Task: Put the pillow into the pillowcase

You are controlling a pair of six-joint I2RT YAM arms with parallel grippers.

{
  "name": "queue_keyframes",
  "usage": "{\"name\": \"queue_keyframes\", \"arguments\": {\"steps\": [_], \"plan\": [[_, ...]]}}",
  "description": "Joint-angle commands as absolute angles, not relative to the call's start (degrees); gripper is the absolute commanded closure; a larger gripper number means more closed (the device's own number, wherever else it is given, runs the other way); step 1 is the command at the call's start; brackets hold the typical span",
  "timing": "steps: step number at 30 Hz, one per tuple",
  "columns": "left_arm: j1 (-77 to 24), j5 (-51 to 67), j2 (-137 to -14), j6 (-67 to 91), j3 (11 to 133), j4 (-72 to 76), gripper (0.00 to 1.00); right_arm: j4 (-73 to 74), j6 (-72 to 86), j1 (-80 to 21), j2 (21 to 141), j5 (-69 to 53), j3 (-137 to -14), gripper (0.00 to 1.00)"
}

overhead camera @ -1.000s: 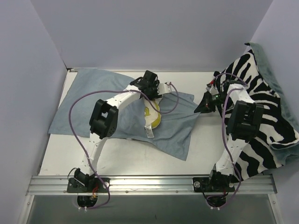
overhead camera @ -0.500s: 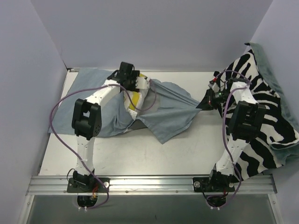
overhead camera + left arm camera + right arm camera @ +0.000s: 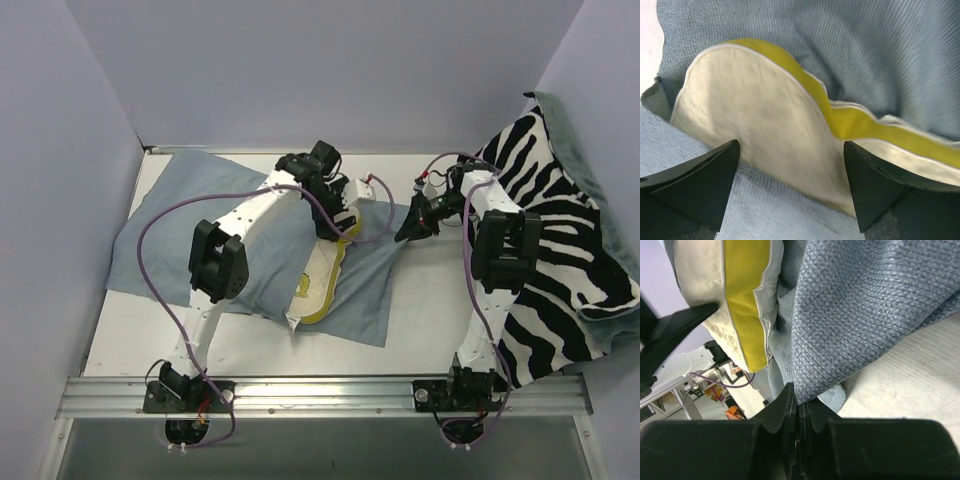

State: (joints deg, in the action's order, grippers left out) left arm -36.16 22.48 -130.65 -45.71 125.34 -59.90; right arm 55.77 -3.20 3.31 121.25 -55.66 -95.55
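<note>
The cream-white pillow (image 3: 318, 285) with its yellow edge band lies at the table's middle on the blue-grey pillowcase (image 3: 175, 235), its left side under a fold of the case. My left gripper (image 3: 338, 222) is over the pillow's far end, open; in the left wrist view (image 3: 790, 185) the pillow (image 3: 755, 115) lies just ahead of the spread jaws, with the pillowcase (image 3: 865, 45) behind it. My right gripper (image 3: 406, 231) is shut on the pillowcase's right corner and holds it up; the right wrist view (image 3: 801, 399) shows the pinched cloth (image 3: 865, 315) and the pillow (image 3: 742, 300) beyond it.
A zebra-striped cloth (image 3: 560, 240) with green backing drapes over the right side under the right arm. Walls close in the left, back and right. A metal rail (image 3: 320, 395) runs along the near edge.
My left arm swung left, then back right to the middle. The pillow now lies more exposed towards the front. The right gripper moved left a little with the corner still in it.
</note>
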Motion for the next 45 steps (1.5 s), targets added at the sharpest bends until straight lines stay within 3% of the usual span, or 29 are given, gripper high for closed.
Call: {"name": "queue_keyframes", "arguments": {"steps": [1,4,10,16,20,21,22,23,25,26,27,31,34,37,38,39,41,45], "plan": [[-34.5,33.0,-131.2,-29.6,135.9,-69.0,0.07,58.6,-3.0,2.9,121.5,-53.3,-95.5,1.0],[-34.6,28.8,-131.4,-21.8,137.7,-69.4,0.05,58.4,-3.7,1.5,121.3,-52.7,-92.5,1.0],[-35.4,18.1,-125.1,-17.7,122.3,-66.5,0.02,58.0,-3.6,0.9,120.1,-52.2,-90.2,1.0],[-39.9,8.0,-126.3,-10.8,117.1,-60.8,0.03,57.8,-3.4,0.4,118.1,-52.4,-87.6,1.0],[-39.7,3.7,-132.4,-6.2,120.5,-60.4,0.07,57.9,-4.0,0.5,117.0,-50.3,-85.3,1.0],[-39.4,3.9,-134.8,-5.0,121.3,-60.5,0.14,57.8,-4.3,0.6,116.9,-49.4,-84.8,1.0],[-37.8,5.3,-135.7,-4.7,121.8,-60.4,0.23,58.0,-4.4,0.7,116.5,-48.6,-84.7,1.0],[-36.8,6.4,-136.2,-4.7,122.1,-60.4,0.5,57.9,-4.7,0.8,116.4,-47.7,-84.7,1.0],[-34.0,14.4,-135.8,-7.2,121.9,-60.6,0.74,58.0,-6.1,1.5,115.2,-43.5,-84.8,1.0],[-30.6,18.9,-134.1,-9.0,120.9,-60.7,0.81,57.8,-6.5,1.9,114.9,-42.1,-84.7,1.0],[-28.3,23.7,-133.1,-10.1,120.2,-60.7,0.96,57.8,-6.9,2.5,114.7,-41.2,-84.9,1.0],[-21.0,49.7,-127.5,-18.9,117.5,-62.9,1.0,58.4,-7.9,4.0,114.1,-38.4,-86.9,1.0],[-18.0,61.1,-125.0,-22.8,115.8,-64.9,1.0,58.6,-8.9,3.5,112.3,-36.2,-89.4,1.0],[-18.6,69.0,-124.5,-25.1,114.2,-66.5,1.0,58.3,-6.3,2.8,111.2,-38.9,-95.1,0.77],[-19.0,70.6,-124.3,-26.1,113.7,-66.6,1.0,58.1,-5.2,1.9,111.0,-39.9,-98.8,0.53],[-19.3,71.4,-124.3,-26.5,113.4,-66.7,1.0,57.7,-2.9,1.3,110.9,-40.7,-100.4,0.44],[-19.9,72.9,-124.5,-26.7,113.1,-66.8,1.0,56.5,-1.7,0.4,110.5,-41.2,-104.0,0.42],[-19.6,77.9,-126.5,-24.4,115.5,-65.8,1.0,45.8,8.2,-4.8,109.2,-47.5,-99.8,0.62]]}}
